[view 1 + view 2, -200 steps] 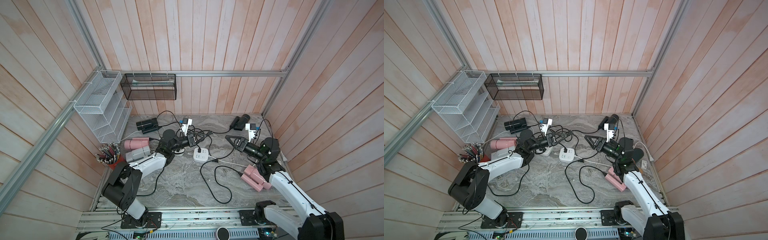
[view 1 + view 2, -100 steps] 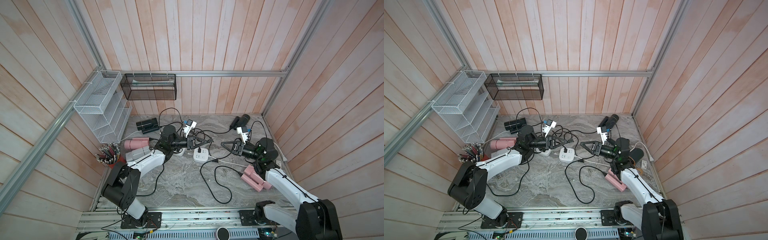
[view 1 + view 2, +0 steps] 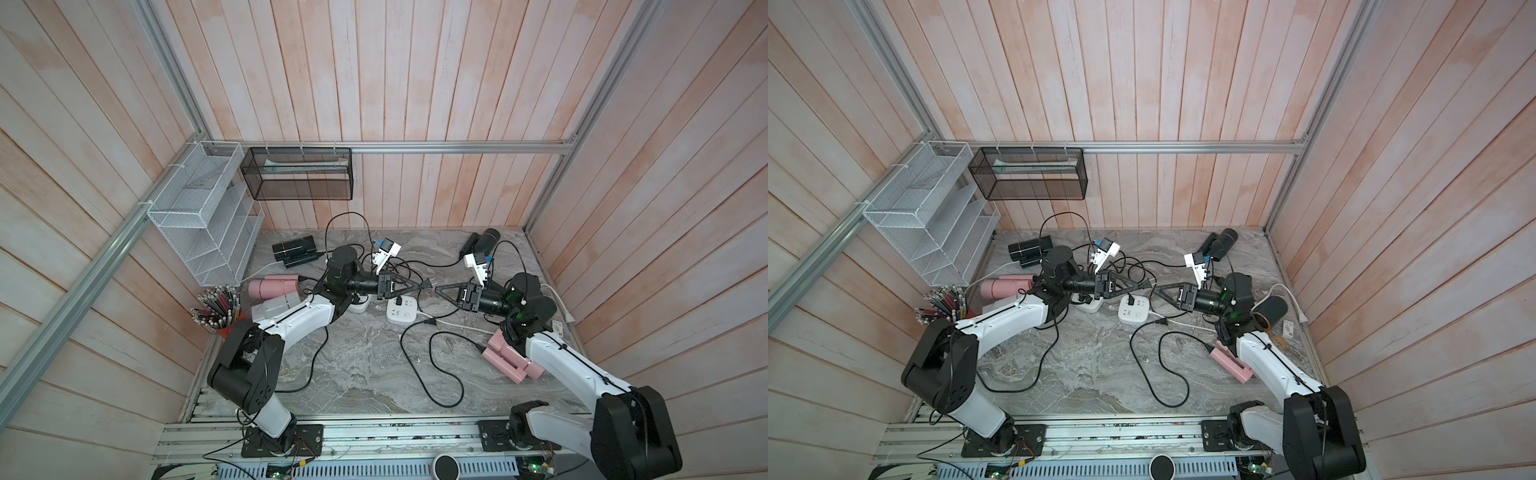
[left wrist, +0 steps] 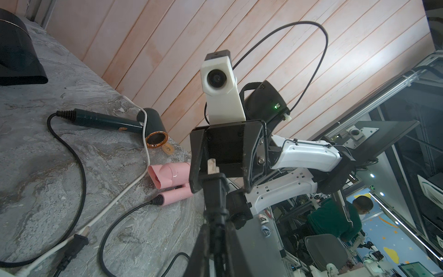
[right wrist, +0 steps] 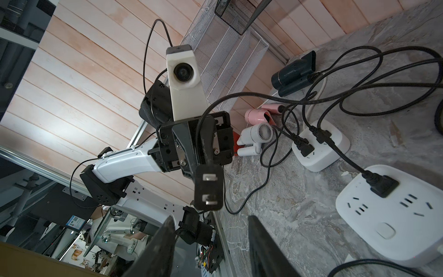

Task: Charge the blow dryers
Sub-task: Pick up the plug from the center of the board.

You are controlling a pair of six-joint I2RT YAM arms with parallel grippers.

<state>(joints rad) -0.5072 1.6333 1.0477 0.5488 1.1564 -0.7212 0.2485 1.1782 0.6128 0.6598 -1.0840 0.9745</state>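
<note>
Right wrist view: the left gripper [image 5: 206, 156] is clamped on a black plug [image 5: 208, 189], prongs facing the lens. The right gripper [image 5: 211, 218] is released, its two fingers [image 5: 163, 247] apart and cut off by the frame edge. Whether the prongs reach into that gap cannot be settled. The plug's cord runs into a tangle, so which dryer it serves cannot be traced.

All six dryers lie on the table [image 3: 353, 374]:
- The black dryer [image 3: 295, 251] is at the back left.
- The pink dryer [image 3: 272, 286] and the grey dryer [image 3: 276, 306] lie together by the left wall, partly hidden by the left arm.
- The second black dryer [image 3: 482, 243] is at the back right.
- The folded pink dryer [image 3: 507, 357] is front right, partly covered by the right arm.
- The dark dryer [image 3: 1271, 311] lies close beside the right arm's wrist.

The square power strip [image 3: 402, 309] lies near both grippers with one plug in it. The second strip [image 5: 318, 153] carries two plugs; in both top views the left arm covers most of it.
</note>
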